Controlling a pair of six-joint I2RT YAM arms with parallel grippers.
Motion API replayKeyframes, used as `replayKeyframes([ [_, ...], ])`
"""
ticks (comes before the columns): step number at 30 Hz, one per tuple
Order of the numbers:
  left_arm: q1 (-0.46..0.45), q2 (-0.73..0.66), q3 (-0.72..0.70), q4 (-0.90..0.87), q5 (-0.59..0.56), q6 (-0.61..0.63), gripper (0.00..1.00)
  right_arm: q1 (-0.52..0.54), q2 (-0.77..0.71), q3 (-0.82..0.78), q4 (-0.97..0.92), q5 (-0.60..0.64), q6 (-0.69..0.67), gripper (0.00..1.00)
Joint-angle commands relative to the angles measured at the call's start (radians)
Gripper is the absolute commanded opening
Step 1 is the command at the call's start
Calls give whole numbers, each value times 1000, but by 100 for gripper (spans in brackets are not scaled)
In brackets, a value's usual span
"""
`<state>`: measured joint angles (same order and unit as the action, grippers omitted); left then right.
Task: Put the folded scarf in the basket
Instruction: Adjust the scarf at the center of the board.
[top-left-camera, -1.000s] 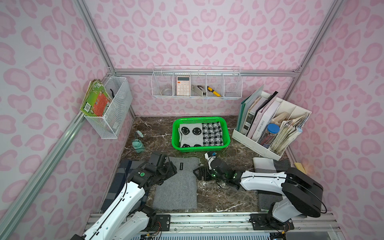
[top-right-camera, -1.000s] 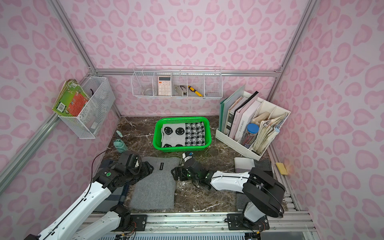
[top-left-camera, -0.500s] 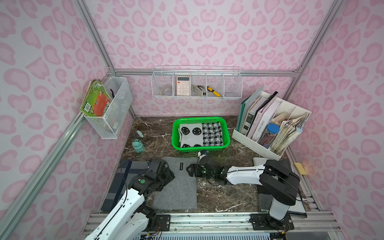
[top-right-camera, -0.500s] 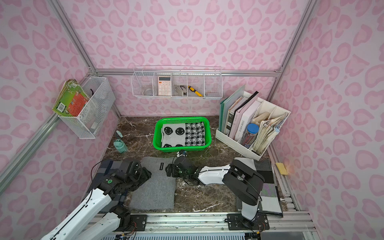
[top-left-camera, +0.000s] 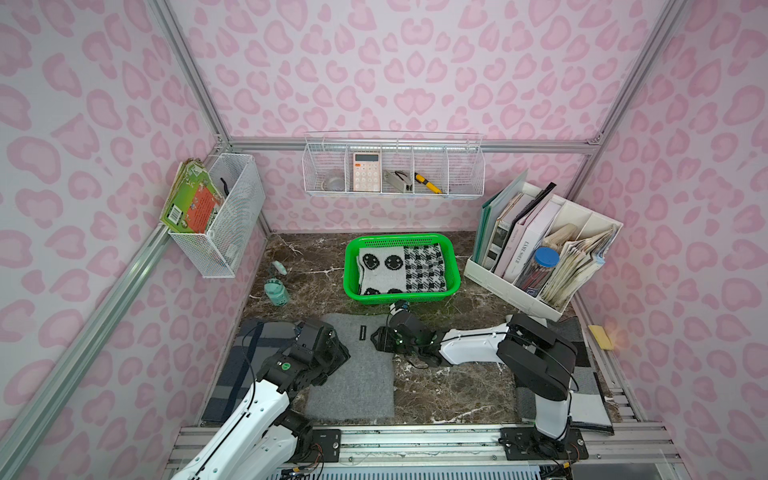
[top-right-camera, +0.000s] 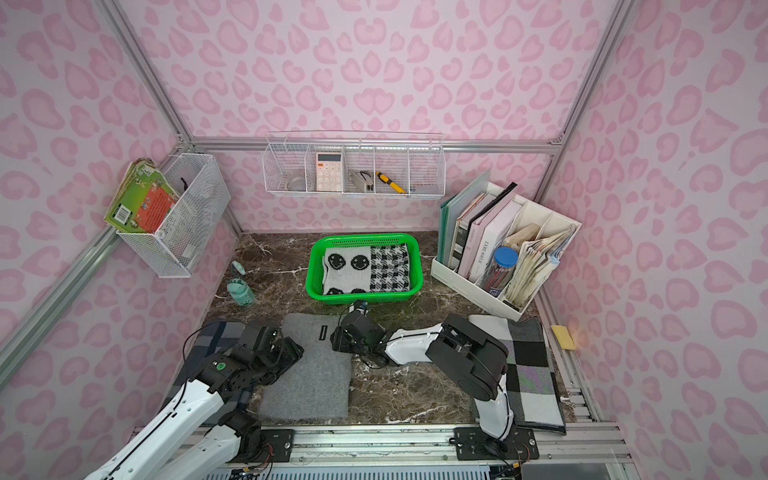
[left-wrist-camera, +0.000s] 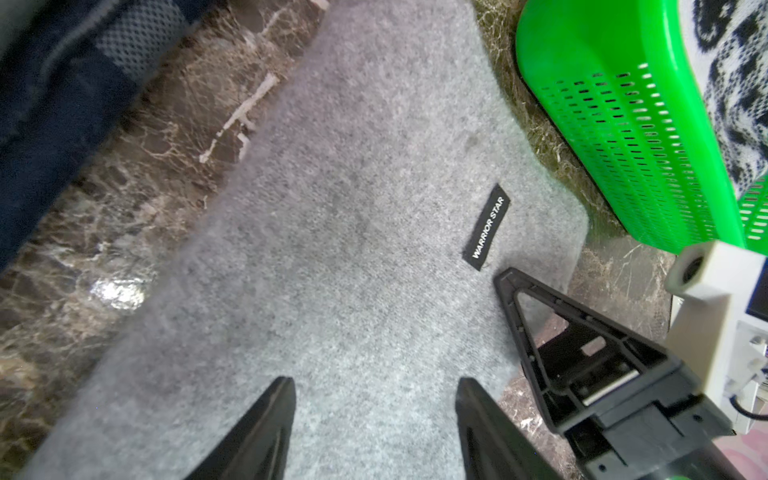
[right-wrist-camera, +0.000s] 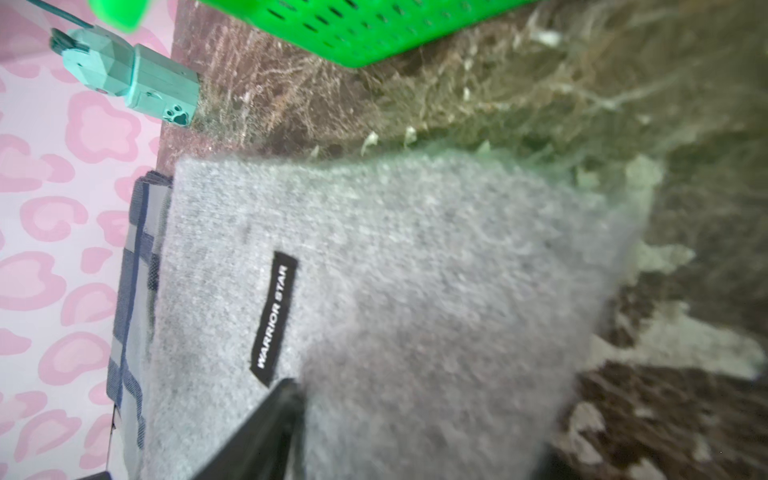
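The grey folded scarf (top-left-camera: 353, 374) (top-right-camera: 305, 382) (left-wrist-camera: 332, 249) (right-wrist-camera: 415, 249) lies flat on the marble table in front of the green basket (top-left-camera: 401, 239) (top-right-camera: 361, 239) (left-wrist-camera: 602, 104) (right-wrist-camera: 374, 25). My left gripper (top-left-camera: 338, 353) (top-right-camera: 293, 353) (left-wrist-camera: 374, 381) hovers open over the scarf's left side, holding nothing. My right gripper (top-left-camera: 380, 338) (top-right-camera: 338, 338) (right-wrist-camera: 419, 424) lies low at the scarf's right edge near its black label. One of its fingers (left-wrist-camera: 511, 282) rests on the cloth. Grey cloth fills the gap between its jaws. Whether they pinch it does not show.
The basket holds a smiley scarf (top-left-camera: 382, 270) and a houndstooth scarf (top-left-camera: 424, 270). A dark plaid scarf (top-left-camera: 249, 345) lies left, a checked scarf (top-right-camera: 532, 365) right under my right arm. A teal gadget (top-left-camera: 276, 291) stands left, a white file organiser (top-left-camera: 540, 257) right, wire baskets on the walls.
My right arm has swung left to the grey scarf's right edge, and its jaws have narrowed. My left arm has pulled back and sunk a little over the scarf's left side.
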<state>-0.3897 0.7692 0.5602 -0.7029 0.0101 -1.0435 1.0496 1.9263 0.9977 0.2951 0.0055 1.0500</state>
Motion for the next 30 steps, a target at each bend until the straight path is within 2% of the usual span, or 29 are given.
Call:
replayKeyframes([
  [1, 0, -2, -9, 28, 58, 18, 66, 0, -36, -39, 27, 28, 5, 19],
  [2, 0, 0, -14, 47, 82, 24, 67, -4, -54, -61, 33, 41, 7, 5],
  [3, 1, 3, -18, 66, 100, 28, 67, -8, -72, -82, 35, 46, 9, 0],
  [6, 0, 18, -23, 119, 133, 26, 68, -32, -158, -197, 55, 65, 41, 0],
  [12, -3, 95, -17, 229, 189, 22, 70, -41, -473, -509, -2, 219, 150, 0],
  [13, -5, 111, -12, 241, 198, 25, 70, -41, -537, -560, -24, 242, 171, 4],
  [17, -5, 121, 58, 138, 110, 71, 70, -39, -788, -696, -115, 326, 181, 39],
  [20, -5, 84, 77, 87, 68, 87, 73, -47, -929, -704, -229, 398, 133, 65],
  [21, -5, 76, 80, 71, 67, 84, 74, -53, -961, -696, -262, 415, 113, 69],
  [23, -5, 65, 86, 27, 80, 80, 74, -79, -1010, -666, -317, 437, 47, 75],
  [25, -5, 64, 89, -13, 111, 57, 73, -115, -1026, -628, -360, 437, -5, 76],
  [30, -10, 56, 89, -99, 196, 28, 70, -187, -936, -498, -339, 366, -187, 69],
])
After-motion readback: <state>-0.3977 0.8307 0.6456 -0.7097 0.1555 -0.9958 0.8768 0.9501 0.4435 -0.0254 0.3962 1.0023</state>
